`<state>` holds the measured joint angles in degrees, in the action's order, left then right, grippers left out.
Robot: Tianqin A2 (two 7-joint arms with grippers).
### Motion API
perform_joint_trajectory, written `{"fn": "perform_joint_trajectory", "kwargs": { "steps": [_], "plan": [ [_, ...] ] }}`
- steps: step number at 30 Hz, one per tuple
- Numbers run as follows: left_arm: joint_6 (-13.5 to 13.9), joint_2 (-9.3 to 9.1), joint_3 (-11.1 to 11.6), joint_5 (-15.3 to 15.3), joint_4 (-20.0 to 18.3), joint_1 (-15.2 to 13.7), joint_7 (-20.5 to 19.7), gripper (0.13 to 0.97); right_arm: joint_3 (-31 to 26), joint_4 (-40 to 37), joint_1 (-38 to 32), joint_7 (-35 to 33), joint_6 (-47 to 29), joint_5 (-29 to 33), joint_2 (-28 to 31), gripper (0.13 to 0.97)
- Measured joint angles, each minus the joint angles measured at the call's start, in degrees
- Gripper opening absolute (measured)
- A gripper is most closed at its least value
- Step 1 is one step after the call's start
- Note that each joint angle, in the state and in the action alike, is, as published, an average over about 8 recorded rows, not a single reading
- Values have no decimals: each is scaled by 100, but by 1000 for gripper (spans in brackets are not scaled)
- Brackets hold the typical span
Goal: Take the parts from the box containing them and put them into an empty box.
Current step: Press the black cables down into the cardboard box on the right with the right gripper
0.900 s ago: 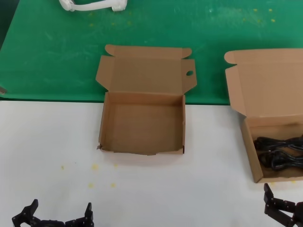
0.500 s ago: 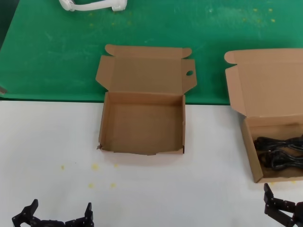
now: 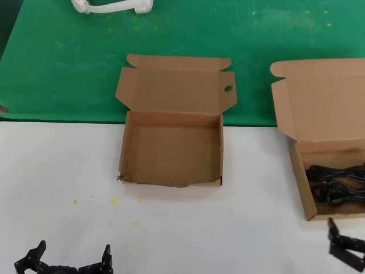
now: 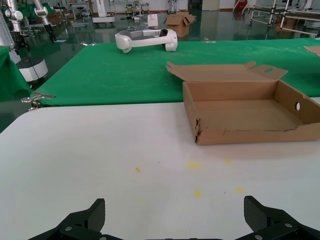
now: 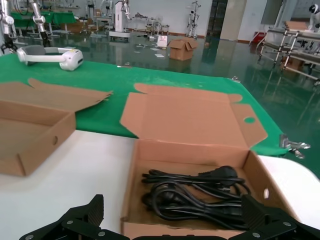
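The parts, thin black looped cables (image 3: pixel 337 184) (image 5: pixel 199 194), lie in the brown box containing them (image 3: pixel 302 188) (image 5: pixel 131 200) at the table's right, its tall lid standing open. The empty box (image 3: pixel 171 117) (image 4: pixel 240 136) sits mid-table, with a round hole in one lid flap and a ragged front edge. My right gripper (image 3: pixel 349 246) (image 5: pixel 175 219) hangs open just in front of the cable box's near wall, apart from the cables. At the near left my left gripper (image 3: pixel 68 261) (image 4: pixel 175 220) is open over bare white table, holding nothing.
A green mat (image 3: pixel 68 63) covers the table's far half, and both lids lean back over it. A white plastic piece (image 3: pixel 111 5) (image 4: pixel 145 39) lies at the far left on the mat. Small yellow specks (image 3: pixel 114 201) dot the white surface in front of the empty box.
My right gripper has shifted a little to the right. The left gripper, both boxes and the cables have not moved.
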<state>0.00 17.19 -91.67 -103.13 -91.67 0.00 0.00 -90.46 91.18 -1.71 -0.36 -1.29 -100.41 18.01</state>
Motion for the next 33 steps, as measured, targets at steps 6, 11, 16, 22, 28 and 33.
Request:
{"fn": "perform_joint_trajectory", "kwargs": {
  "steps": [6, 11, 16, 22, 28, 33],
  "plan": [
    [0, 0, 0, 0, 0, 0, 0, 966, 157, -84, -91, -54, -54, 33, 152, 966],
    [0, 0, 0, 0, 0, 0, 0, 966, 284, -303, -302, -105, -184, 19, 276, 966],
    [0, 0, 0, 0, 0, 0, 0, 966, 454, -726, -668, -297, -445, -52, 299, 966],
    [0, 0, 0, 0, 0, 0, 0, 966, 673, -1412, -1231, -732, -911, -210, 288, 966],
    [0, 0, 0, 0, 0, 0, 0, 966, 591, -2091, -1837, -1050, -1404, -258, 437, 966],
    [0, 0, 0, 0, 0, 0, 0, 966, 198, -2409, -2249, -1068, -1630, 2, 688, 966]
  ]
}}
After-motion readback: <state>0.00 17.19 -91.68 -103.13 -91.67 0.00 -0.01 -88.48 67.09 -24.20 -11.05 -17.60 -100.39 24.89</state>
